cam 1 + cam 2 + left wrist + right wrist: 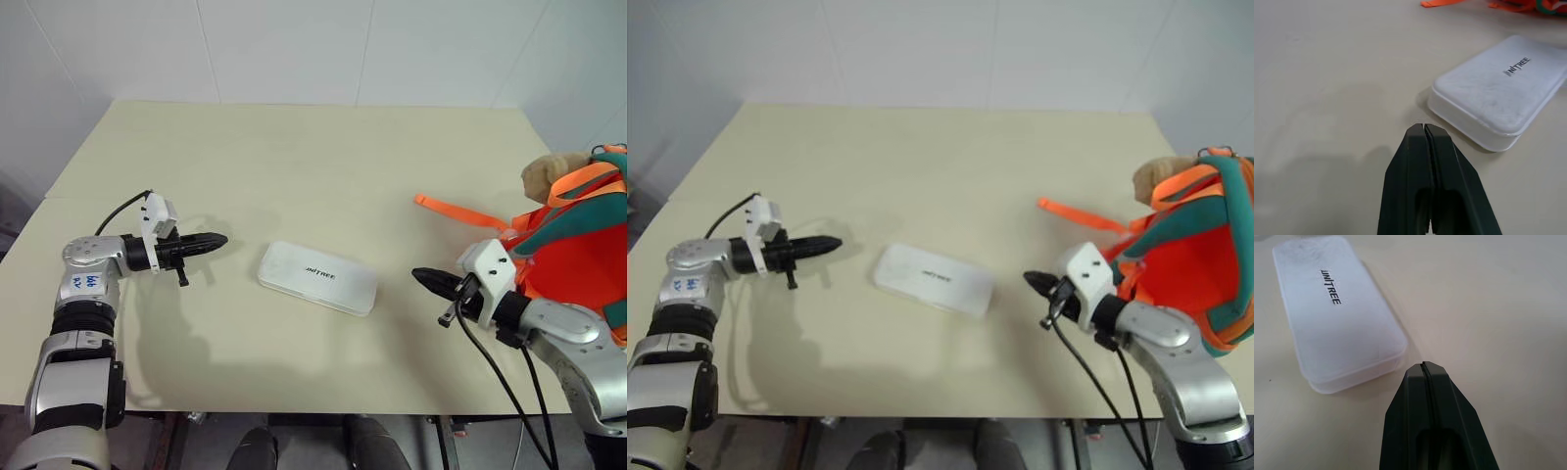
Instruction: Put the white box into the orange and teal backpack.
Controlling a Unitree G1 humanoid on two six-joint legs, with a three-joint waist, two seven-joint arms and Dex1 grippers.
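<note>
Right claw: the right claw [423,278] sits nearest, just off the right-hand end of the box, fingers pressed together into one black wedge and gripping nothing — its wrist view has the tip aimed past the box's rounded corner at bare table.
Left claw: the left claw [214,240] mirrors it from the other side, also pinched tight and empty, pointing across the desk at the box's left end with a clear gap between them.
Why closed: my read is that two closed tips facing each other suit a squeeze from both ends, since the case looks too wide and flat for one claw to span — a judgement, not a certainty.
White box: the white box [316,277] lies flat in the middle of the desk [294,147], lettering up, slightly skewed, between the two claws and touched by neither.
Backpack: the orange and teal backpack [578,245] stands at the right edge of the desk behind the right arm, orange panel facing in, apart from the box.
Far details: an orange strap [458,211] trails toward the centre, and a tan plush ball [545,174] sits at the pack's top.
Progress: nothing lifted yet; the box still has to travel right.
</note>
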